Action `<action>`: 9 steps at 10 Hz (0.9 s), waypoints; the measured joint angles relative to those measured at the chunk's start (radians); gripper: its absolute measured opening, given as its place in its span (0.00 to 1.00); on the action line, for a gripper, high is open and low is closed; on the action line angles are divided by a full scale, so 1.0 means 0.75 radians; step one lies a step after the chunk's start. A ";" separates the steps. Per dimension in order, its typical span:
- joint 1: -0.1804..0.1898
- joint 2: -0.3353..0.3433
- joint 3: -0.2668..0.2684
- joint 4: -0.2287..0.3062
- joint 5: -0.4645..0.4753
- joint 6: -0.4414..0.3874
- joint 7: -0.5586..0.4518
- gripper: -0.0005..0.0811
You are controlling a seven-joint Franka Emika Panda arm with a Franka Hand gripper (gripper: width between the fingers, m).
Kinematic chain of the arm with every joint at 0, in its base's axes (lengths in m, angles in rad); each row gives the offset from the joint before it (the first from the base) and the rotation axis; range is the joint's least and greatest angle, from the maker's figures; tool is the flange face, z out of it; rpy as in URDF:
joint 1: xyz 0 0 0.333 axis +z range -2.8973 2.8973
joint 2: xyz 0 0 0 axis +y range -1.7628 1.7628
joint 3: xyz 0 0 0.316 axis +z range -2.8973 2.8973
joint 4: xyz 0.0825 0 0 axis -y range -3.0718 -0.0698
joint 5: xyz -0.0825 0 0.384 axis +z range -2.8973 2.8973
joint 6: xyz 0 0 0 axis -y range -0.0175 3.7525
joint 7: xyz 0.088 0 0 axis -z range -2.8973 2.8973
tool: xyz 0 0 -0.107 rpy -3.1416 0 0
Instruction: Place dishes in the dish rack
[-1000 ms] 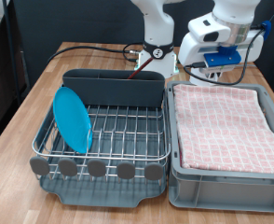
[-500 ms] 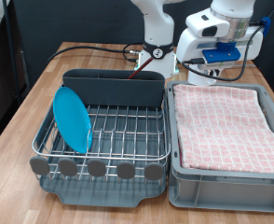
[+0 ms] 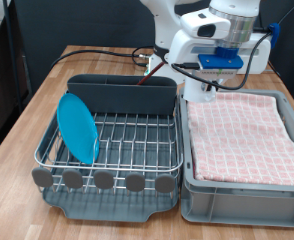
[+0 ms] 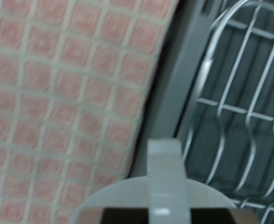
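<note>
Fingers (image 4: 171, 166) of the white robot gripper (image 3: 209, 87) hold a white mug by its handle in the wrist view. One round flat light-blue plate (image 3: 78, 127) stands on edge in the one silver wire dish rack (image 3: 137, 140) (at the exterior view's left end). One grey bin (image 3: 237, 195), lined with pink checked cloth (image 3: 242, 130), sits just beside it on the wooden surface (image 3: 27, 130). Since a second ago the gripper has moved toward the exterior view's left, over the bin's rack-side edge.
</note>
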 joint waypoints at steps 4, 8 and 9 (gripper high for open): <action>-0.008 0.080 -0.025 0.084 -0.001 0.041 -0.001 0.09; -0.044 0.182 -0.036 0.227 0.143 -0.011 -0.054 0.09; -0.059 0.225 -0.037 0.291 0.171 -0.049 -0.072 0.09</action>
